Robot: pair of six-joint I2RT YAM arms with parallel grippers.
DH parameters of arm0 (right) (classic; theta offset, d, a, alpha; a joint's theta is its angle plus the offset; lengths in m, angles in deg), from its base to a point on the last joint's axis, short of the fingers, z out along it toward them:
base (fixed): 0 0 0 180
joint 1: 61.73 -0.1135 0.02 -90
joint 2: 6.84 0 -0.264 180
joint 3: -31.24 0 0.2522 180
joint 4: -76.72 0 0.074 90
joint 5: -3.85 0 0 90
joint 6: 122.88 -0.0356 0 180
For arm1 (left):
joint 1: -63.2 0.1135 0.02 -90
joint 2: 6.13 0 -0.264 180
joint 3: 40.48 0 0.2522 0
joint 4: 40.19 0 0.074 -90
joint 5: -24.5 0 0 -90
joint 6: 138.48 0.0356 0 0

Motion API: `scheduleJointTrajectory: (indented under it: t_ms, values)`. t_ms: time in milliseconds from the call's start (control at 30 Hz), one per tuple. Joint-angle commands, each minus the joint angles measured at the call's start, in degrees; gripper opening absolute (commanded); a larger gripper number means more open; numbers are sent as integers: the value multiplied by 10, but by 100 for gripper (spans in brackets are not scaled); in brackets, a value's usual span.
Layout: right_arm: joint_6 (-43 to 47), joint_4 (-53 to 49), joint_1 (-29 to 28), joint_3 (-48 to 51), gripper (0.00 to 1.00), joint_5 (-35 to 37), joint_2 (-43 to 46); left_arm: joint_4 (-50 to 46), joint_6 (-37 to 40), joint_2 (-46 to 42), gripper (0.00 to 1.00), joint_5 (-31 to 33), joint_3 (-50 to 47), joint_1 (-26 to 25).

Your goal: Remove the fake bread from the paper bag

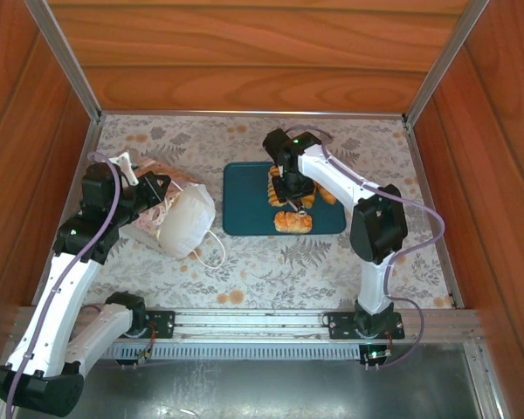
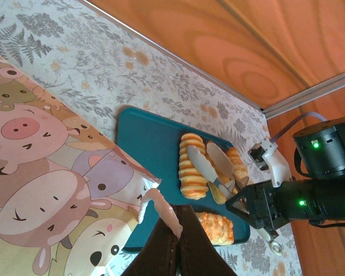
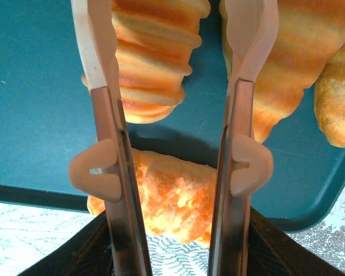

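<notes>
From above, the paper bag (image 1: 188, 220) lies bulging and white on the floral tabletop (image 1: 271, 271), just left of a teal tray (image 1: 240, 205), one cord handle trailing toward the near edge. The left hand (image 1: 157, 186) is at the side of the bag farthest from the tray. Pieces of fake bread (image 1: 293, 224) sit on the tray: a ridged roll (image 1: 274, 185) near its middle, an oval loaf at its near edge and a croissant (image 1: 329, 195) toward its right side. The right hand (image 1: 294, 205) hangs over the tray's middle, above the bread.

From the left wrist, the left hand (image 2: 161, 208) is pressed together, pinching the bag's cord handle; the bag's cartoon-pig side (image 2: 52, 190) stands left of the tray (image 2: 146, 138). On the tray, the right hand's fingers (image 2: 202, 167) stand apart across the ridged roll (image 2: 187, 179) and the croissant (image 2: 237, 162), with the loaf (image 2: 217, 227) at the tray's near edge.

From the right wrist, the spread fingers (image 3: 95, 52) frame the tray (image 3: 34, 115) and the loaf with nothing clamped between them. The ridged roll (image 3: 152, 63) lies beneath one finger, the croissant (image 3: 302, 52) beneath the other, and a paler piece (image 3: 339, 103) is next to the croissant, toward the tray's rim. The loaf (image 3: 172, 198) rests just inside the tray's near rim.
</notes>
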Motion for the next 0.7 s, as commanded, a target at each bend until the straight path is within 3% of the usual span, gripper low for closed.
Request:
scheduleJointTrajectory:
  t_ms: [0,233,667]
  values:
    - [25,-3,0,0,54,-7,33,12,-1,-1,0,-9,5,3]
    - [40,28,-6,8,58,-30,52,12,-3,1,0,-10,7,3]
    - [70,-21,-28,21,57,48,31,12,-4,-4,0,-9,6,3]
